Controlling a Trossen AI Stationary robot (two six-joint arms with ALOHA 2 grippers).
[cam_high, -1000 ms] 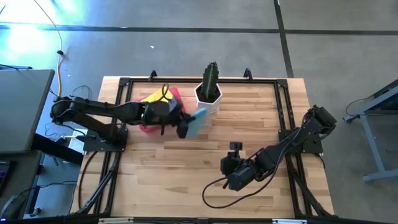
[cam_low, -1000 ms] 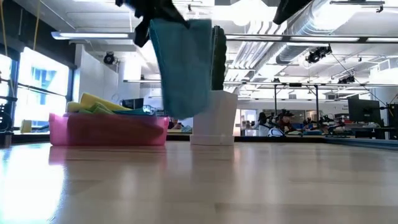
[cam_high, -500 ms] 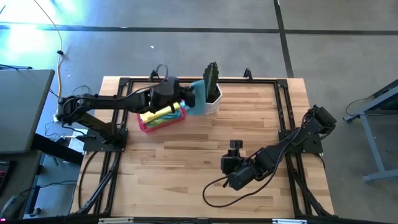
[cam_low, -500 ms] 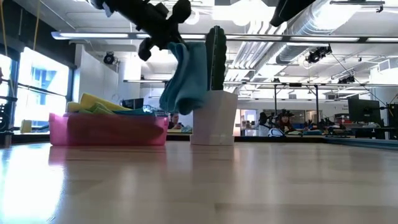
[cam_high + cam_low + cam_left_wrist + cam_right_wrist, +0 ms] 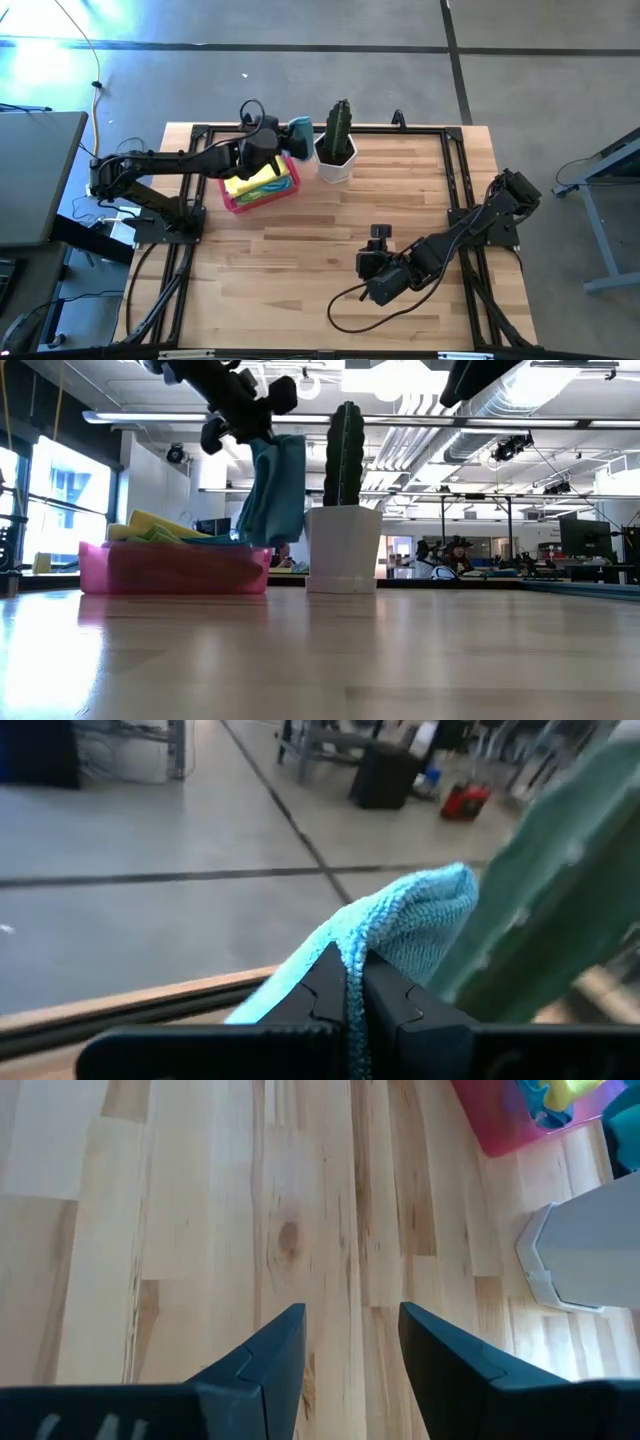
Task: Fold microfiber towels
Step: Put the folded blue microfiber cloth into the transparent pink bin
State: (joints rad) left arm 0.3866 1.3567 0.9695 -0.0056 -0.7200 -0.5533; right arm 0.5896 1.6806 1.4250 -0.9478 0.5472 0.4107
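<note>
Left gripper (image 5: 353,992), jaws clenched on a light blue microfiber towel (image 5: 272,490), which hangs with its long axis vertical above the pink rectangular tray's (image 5: 170,568) far end, beside the white potted cactus (image 5: 345,510). Right gripper (image 5: 350,1345), jaws parted, empty, above bare table. No legible writing.

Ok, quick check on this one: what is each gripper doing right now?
Left gripper: shut on the light blue towel, held up beside the cactus pot.
Right gripper: open, empty, over bare table.
</note>
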